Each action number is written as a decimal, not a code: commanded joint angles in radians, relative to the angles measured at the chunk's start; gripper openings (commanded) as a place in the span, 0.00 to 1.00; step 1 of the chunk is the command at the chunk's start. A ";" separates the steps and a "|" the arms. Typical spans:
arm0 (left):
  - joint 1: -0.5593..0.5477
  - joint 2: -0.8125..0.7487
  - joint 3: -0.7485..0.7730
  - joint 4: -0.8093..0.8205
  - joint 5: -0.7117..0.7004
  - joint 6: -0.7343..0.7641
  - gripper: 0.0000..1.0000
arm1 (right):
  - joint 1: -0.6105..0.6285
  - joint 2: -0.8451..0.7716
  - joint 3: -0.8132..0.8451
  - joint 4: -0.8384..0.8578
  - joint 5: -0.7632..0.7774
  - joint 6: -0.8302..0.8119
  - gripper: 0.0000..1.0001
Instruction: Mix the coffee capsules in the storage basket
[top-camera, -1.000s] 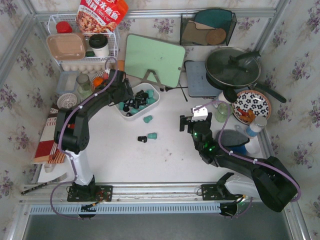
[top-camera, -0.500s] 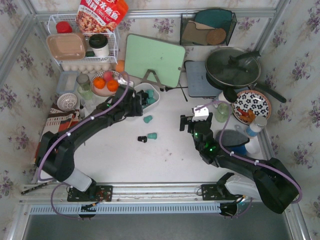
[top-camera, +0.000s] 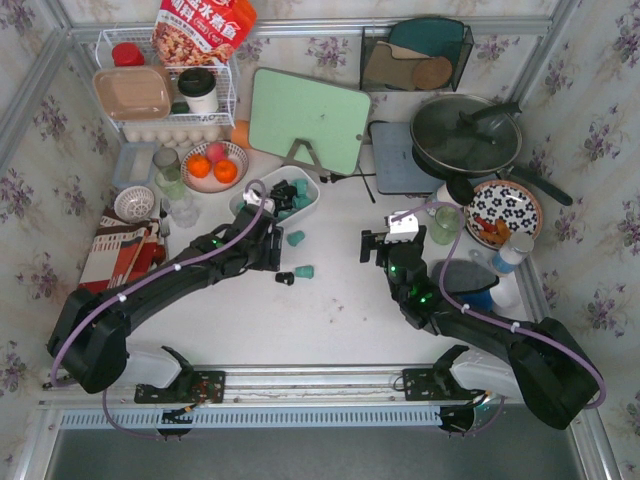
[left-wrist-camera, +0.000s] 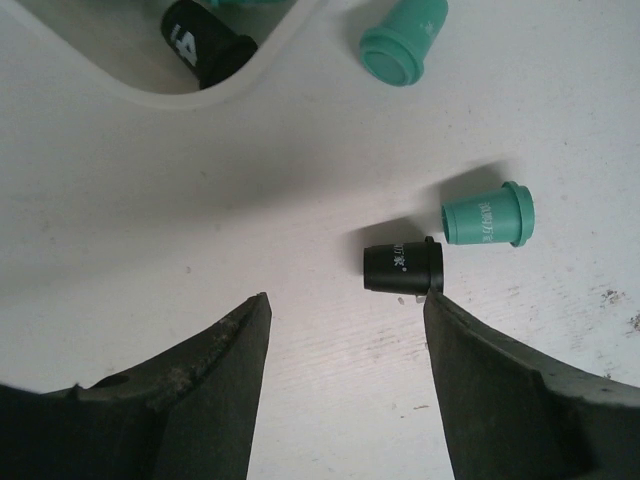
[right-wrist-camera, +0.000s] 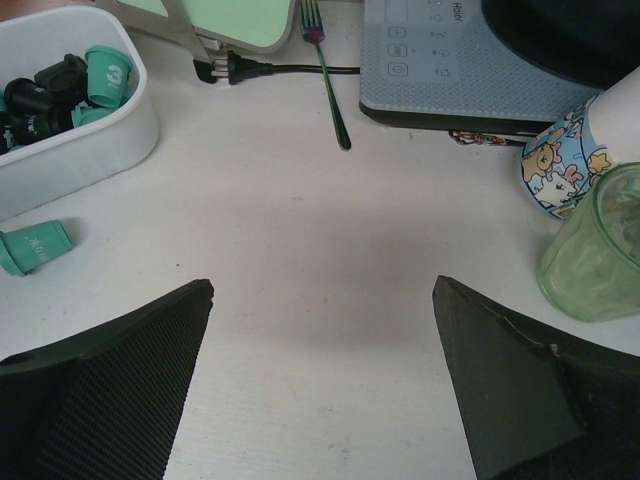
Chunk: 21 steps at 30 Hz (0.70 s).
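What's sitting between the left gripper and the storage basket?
Loose capsules: in the left wrist view, black and teal ones lie between the left gripper and the storage basket.

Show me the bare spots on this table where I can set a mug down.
Free: the stretch between the basket and the right claw, and the near strip before the loose capsules. Crowded: around the fruit bowl and the pan and plate.
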 joint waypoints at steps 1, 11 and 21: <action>-0.011 0.043 0.001 0.013 0.040 -0.008 0.65 | 0.001 0.003 -0.003 0.020 0.004 0.013 1.00; -0.016 0.093 0.005 0.063 0.034 -0.087 0.69 | 0.001 0.048 -0.010 0.088 -0.114 0.030 1.00; -0.017 0.163 0.045 0.111 0.002 -0.153 0.69 | 0.003 0.012 0.001 0.054 -0.155 0.056 1.00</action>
